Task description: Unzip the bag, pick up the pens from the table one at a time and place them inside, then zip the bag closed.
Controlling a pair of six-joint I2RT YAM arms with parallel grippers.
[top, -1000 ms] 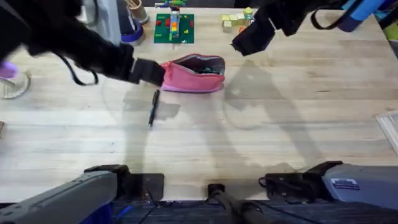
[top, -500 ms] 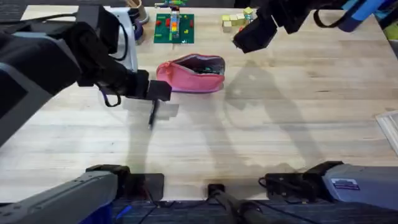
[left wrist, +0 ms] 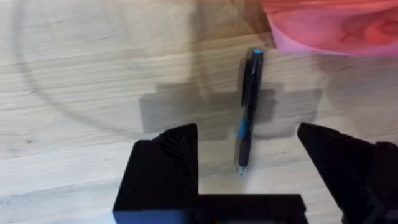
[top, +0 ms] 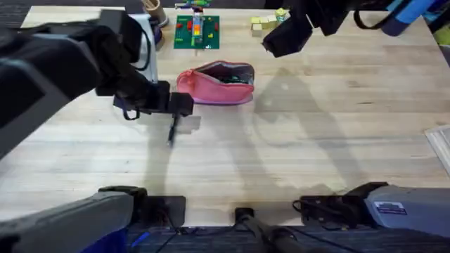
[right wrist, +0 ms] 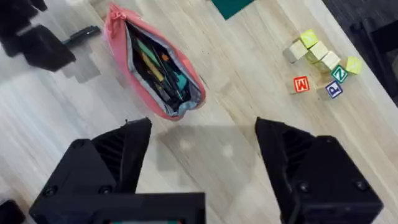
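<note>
Overhead: the bag (top: 216, 83) lies unzipped on the tabletop (top: 295, 147), the pen (top: 171, 131) just in front of its left end, under the left pincer (top: 181, 104).

Left wrist: the pincer (left wrist: 249, 146) is open, straddling the pen (left wrist: 247, 106).

Right wrist: the right pincer (right wrist: 202, 140) hangs open to the right of the bag (right wrist: 152, 65), near letter blocks (right wrist: 320, 65).
</note>
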